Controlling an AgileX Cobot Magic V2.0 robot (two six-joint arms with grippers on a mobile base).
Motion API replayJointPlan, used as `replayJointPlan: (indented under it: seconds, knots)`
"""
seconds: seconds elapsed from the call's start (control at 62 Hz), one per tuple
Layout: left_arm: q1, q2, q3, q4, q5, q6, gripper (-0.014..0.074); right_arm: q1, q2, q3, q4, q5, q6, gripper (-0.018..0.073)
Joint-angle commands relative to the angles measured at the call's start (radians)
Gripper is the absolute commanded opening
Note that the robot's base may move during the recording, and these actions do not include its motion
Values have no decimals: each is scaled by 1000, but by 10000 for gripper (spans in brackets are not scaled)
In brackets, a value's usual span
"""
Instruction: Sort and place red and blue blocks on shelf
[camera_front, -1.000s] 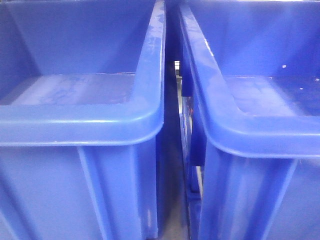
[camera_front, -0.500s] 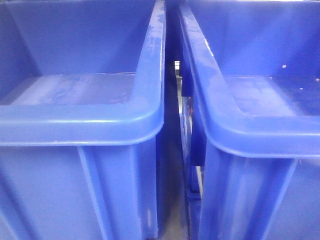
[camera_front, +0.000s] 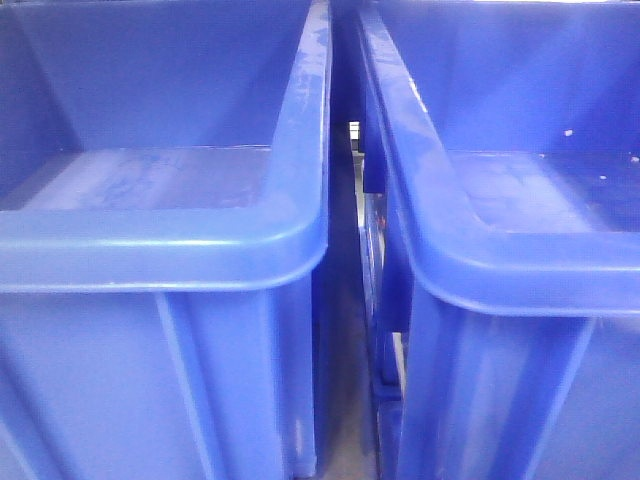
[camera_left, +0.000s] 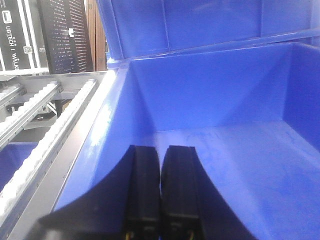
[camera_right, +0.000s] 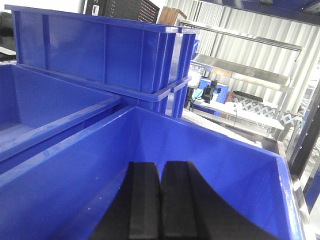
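- Roller rails (camera_left: 45, 120) of the shelf (camera_left: 70, 150) ran beside the left bin (camera_left: 210, 95); more steel racking (camera_right: 250, 75) stood behind the right bin (camera_right: 210, 150).
- Nothing had shifted over the last second: the front view matched its earlier frames, two bin rims with a narrow gap (camera_front: 345, 330) between them.
- Left gripper (camera_left: 161, 187) hung over its bin's floor, pads pressed together, holding nothing.
- Right gripper (camera_right: 160, 200) hung likewise inside its bin, clenched and empty.
- Neither block showed in any view; where they lay could not be told.
- Judged so, sorting was stalled or not begun.
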Motion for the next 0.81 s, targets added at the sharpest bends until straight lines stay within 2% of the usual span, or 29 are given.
replayJointPlan:
  seconds: [0.0, 0.177, 0.339, 0.791]
  knots:
    - [-3, -19, 36, -9, -79, -2, 84, -4, -15, -6, -11, -76, -5, 51]
    - [-3, -19, 36, -9, -79, -2, 84, -4, -15, 138, 23, -91, -2, 51]
    - [-3, -19, 36, -9, -79, -2, 84, -4, -15, 255, 34, -190, 24, 51]
    - [-3, -19, 36, -9, -79, -2, 84, -4, -15, 403, 38, -370, 26, 51]
